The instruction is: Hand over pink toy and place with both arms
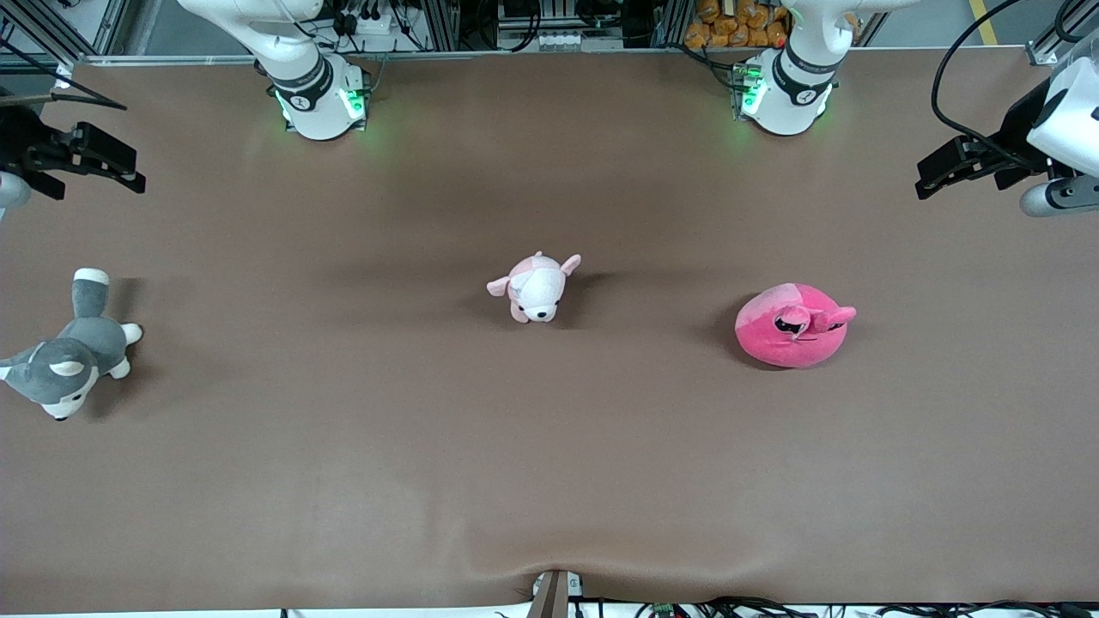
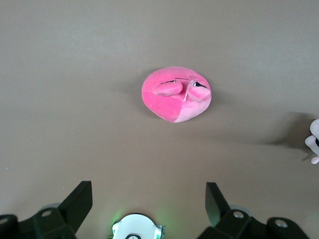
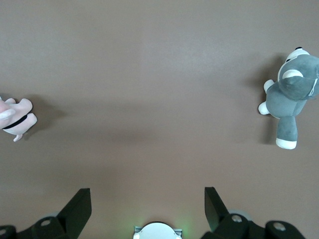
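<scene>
The pink toy [image 1: 794, 326], a round hot-pink plush with black droopy eyes, lies on the brown table toward the left arm's end. It also shows in the left wrist view [image 2: 176, 94], apart from the fingers. My left gripper [image 1: 932, 176] hangs high over the left arm's end of the table, open and empty [image 2: 148, 196]. My right gripper [image 1: 129, 170] hangs high over the right arm's end of the table, open and empty [image 3: 146, 201]. Neither gripper touches a toy.
A pale pink-and-white puppy plush [image 1: 534, 287] lies mid-table, its edge showing in both wrist views [image 2: 314, 142] [image 3: 15, 117]. A grey-and-white husky plush [image 1: 69, 360] lies at the right arm's end [image 3: 291, 92]. The arm bases [image 1: 322, 99] [image 1: 786, 94] stand along the table's edge.
</scene>
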Robot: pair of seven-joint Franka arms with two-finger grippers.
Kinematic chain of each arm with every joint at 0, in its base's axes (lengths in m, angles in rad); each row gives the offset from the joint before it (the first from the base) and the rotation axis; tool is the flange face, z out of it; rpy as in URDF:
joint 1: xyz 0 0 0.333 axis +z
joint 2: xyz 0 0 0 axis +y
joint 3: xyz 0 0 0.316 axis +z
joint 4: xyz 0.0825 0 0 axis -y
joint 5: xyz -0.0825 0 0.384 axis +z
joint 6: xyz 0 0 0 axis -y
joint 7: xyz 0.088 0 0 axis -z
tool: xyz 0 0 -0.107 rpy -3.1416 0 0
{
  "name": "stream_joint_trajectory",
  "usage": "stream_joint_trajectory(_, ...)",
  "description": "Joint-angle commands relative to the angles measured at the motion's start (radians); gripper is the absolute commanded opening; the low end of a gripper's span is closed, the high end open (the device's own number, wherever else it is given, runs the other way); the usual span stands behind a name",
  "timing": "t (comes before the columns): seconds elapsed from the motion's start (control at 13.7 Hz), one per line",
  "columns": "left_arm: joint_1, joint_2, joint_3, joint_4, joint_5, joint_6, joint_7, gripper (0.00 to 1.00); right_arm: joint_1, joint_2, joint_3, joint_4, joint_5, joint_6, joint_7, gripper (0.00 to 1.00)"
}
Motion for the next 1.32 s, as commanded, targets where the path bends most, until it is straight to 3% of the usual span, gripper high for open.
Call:
stream_joint_trajectory(0.0, 0.004, 0.005, -0.001, 0.023, -0.016, -0.021, 0.021, 1.00, -0.001, -0.020, -0.003, -0.038, -0.009, 0.006, 0.011, 1.00)
stream_joint_trajectory(0.07, 0.006, 0.005, -0.001, 0.026, -0.013, -0.021, 0.021, 1.00, -0.004, -0.009, -0.005, -0.003, -0.014, 0.017, 0.004, 1.00)
stream_joint_trajectory(0.15, 0.004, 0.005, -0.001, 0.025, -0.013, -0.021, 0.021, 1.00, 0.004, 0.004, -0.005, 0.043, -0.015, -0.077, 0.007, 1.00)
stream_joint_trajectory(0.29, 0.001, 0.006, -0.001, 0.029, 0.000, -0.021, 0.011, 1.00, -0.001, -0.008, -0.005, -0.012, -0.015, 0.010, 0.004, 1.00)
stream_joint_trajectory(0.37, 0.001, 0.008, -0.001, 0.029, 0.000, -0.021, 0.009, 1.00, 0.002, 0.001, -0.003, 0.038, -0.017, -0.051, 0.005, 1.00)
stream_joint_trajectory(0.51, 0.006, 0.006, 0.002, 0.028, 0.000, -0.021, 0.014, 1.00, 0.001, -0.005, -0.005, -0.004, -0.008, 0.001, 0.004, 1.00)
stream_joint_trajectory(0.66, 0.006, 0.009, 0.004, 0.025, 0.001, -0.021, 0.014, 1.00, 0.008, 0.005, -0.003, 0.039, -0.018, -0.082, 0.016, 1.00)
stream_joint_trajectory(0.95, 0.007, 0.011, 0.005, 0.020, 0.001, -0.024, 0.011, 1.00, 0.001, 0.000, -0.003, 0.002, -0.008, -0.046, 0.015, 1.00)
stream_joint_trajectory(1.02, 0.007, 0.022, 0.005, 0.022, 0.001, -0.024, 0.006, 1.00, 0.004, 0.007, -0.003, 0.040, -0.023, -0.055, 0.009, 1.00)
stream_joint_trajectory(1.17, 0.007, 0.032, 0.010, 0.022, 0.006, -0.022, 0.003, 1.00, -0.002, 0.006, -0.003, 0.013, -0.008, -0.049, 0.013, 1.00)
stream_joint_trajectory(1.24, 0.006, 0.063, 0.013, 0.028, 0.059, -0.022, 0.005, 1.00, 0.005, 0.020, -0.002, 0.055, -0.020, -0.069, 0.009, 1.00)
